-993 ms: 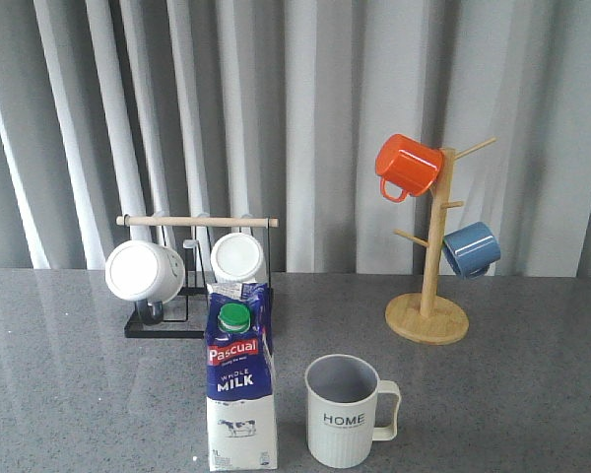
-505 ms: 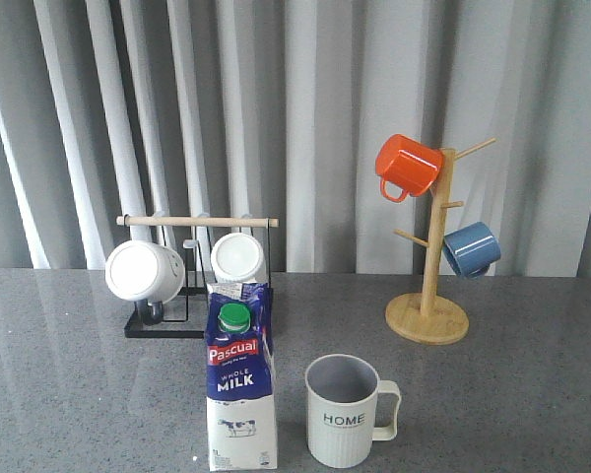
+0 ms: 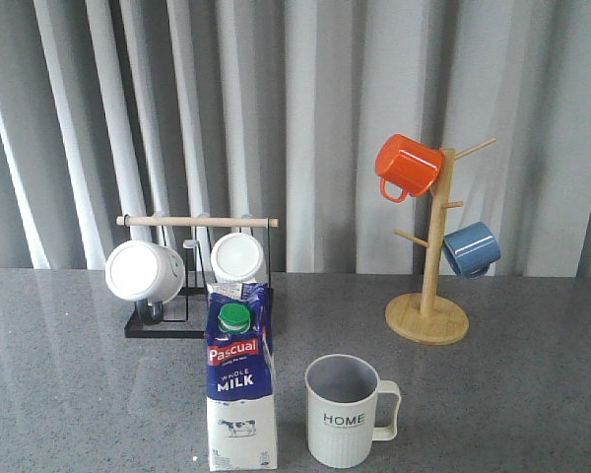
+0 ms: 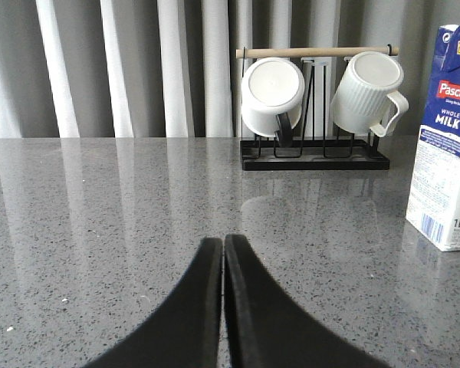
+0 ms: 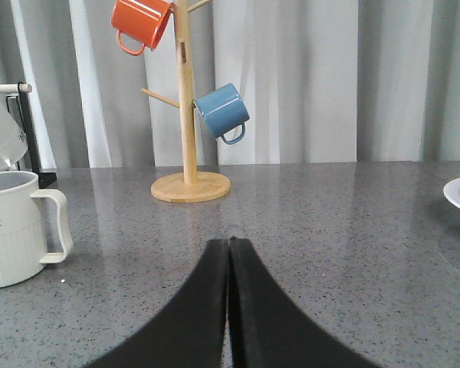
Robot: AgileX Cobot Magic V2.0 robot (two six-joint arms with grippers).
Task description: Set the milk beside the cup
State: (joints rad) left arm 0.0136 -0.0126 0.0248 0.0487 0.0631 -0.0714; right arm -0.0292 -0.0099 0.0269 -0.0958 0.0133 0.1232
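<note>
Milk carton already upright at 9 o'clock of HOME mug, both arms' jaws closed empty; placement looks done, nothing left to grasp.

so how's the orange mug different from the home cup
The orange mug hangs tilted on the wooden mug tree, while the HOME cup stands upright on the table. The orange mug is smooth and glossy; the HOME cup is pale and lettered. The orange mug sits far back; the HOME cup is near the front, beside the milk. Both have one handle.
</note>
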